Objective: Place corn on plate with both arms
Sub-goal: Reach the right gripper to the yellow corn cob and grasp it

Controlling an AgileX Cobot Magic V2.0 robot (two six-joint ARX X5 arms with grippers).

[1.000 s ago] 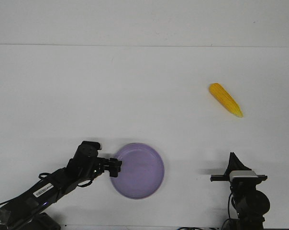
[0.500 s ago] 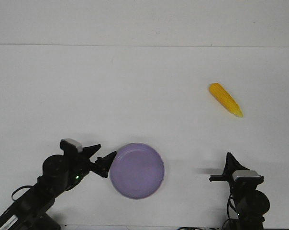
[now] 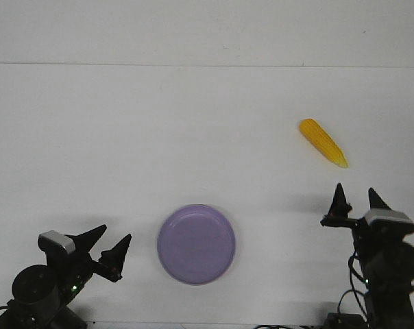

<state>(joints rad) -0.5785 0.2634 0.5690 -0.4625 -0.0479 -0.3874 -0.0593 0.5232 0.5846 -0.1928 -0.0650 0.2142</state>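
Observation:
The corn (image 3: 323,142), a yellow-orange tapered cob, lies on the white table at the right, its tip pointing down-right. The lavender plate (image 3: 197,244) sits near the front edge at the middle, with nothing on it. My left gripper (image 3: 108,245) is open and empty, well to the left of the plate and apart from it. My right gripper (image 3: 358,198) is open and empty, its two pointed fingertips raised, a short way in front of and slightly right of the corn.
The white table (image 3: 159,137) reaches back to a pale wall. Nothing else stands on it.
My left gripper has risen from beside the plate's left rim, opened wider and pulled back to the left. My right gripper has opened and risen.

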